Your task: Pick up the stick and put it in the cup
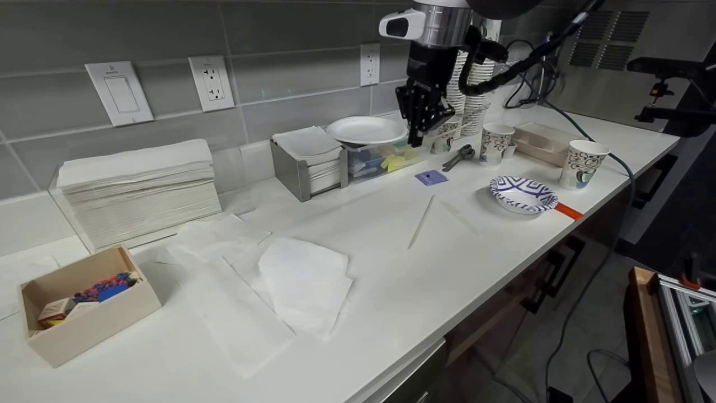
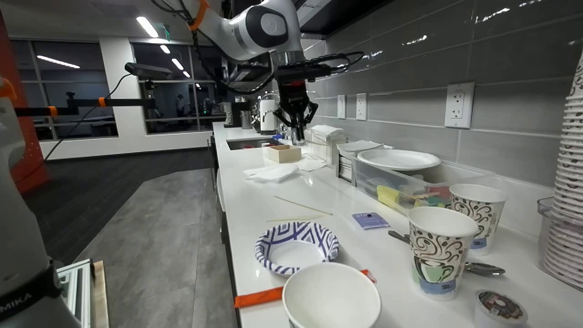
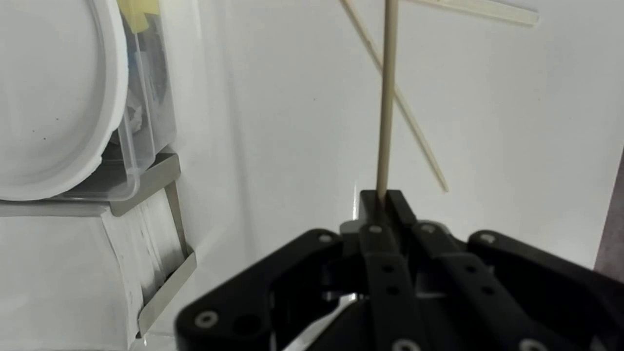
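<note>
A very thin, straight, pale wooden stick [image 3: 386, 107] sits in the tips of my black two-fingered gripper [image 3: 383, 202], a grip plain in the wrist view and tiny in both exterior views. Only the exterior views take in the swirl-printed white paper cups [image 2: 442, 255] and a tall stack of paper cups [image 2: 569, 191]. In an exterior view, a pale wooden box [image 1: 98, 323] shows red and blue items [image 1: 103, 288] inside; in an exterior view, a small printed-lid pod [image 2: 501, 307] stands near a cup.

My jaws are drawn nearly together, parted by no more than the thickness of the stick, which I hold up above the glossy white countertop [image 3: 292, 122], well apart from the cups.

The stick runs unbent from my fingertips past the top edge of the wrist view, smooth and evenly beige, its near end hidden between the pads. In both exterior views it thins to a faint line at my fingertips. Behind it in the wrist view, another thin, pale wooden stick [image 3: 418, 131] lies slantwise on the countertop near a wider, flat, cream-coloured stick [image 3: 487, 9]; to the side, a round white plate [image 3: 48, 87] rests on a clear plastic bin [image 3: 163, 117].
</note>
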Controlling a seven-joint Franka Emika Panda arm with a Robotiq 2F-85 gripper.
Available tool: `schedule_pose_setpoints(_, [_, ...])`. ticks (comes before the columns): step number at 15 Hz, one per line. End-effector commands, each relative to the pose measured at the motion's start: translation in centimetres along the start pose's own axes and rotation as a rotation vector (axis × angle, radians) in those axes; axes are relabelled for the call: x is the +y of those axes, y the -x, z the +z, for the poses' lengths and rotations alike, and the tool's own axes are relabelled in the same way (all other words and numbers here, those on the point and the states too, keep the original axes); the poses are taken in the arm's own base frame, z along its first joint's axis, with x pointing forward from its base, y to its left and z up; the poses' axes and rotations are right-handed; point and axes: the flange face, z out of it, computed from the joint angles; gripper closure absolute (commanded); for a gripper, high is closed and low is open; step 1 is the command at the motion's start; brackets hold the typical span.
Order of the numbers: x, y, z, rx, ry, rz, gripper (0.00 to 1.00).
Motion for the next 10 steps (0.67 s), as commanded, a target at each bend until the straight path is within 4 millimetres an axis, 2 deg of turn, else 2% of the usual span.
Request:
schedule_pose_setpoints(1, [1.8, 2.8, -0.2, 0.070, -0.034, 0.081, 0.98])
schedule_pose_setpoints(5, [4.3, 9.2, -0.3, 0.204, -0.057, 0.215, 0.98])
schedule_pose_setpoints(10, [5.4, 17.0, -0.4, 0.323, -0.013, 0.351, 0.98])
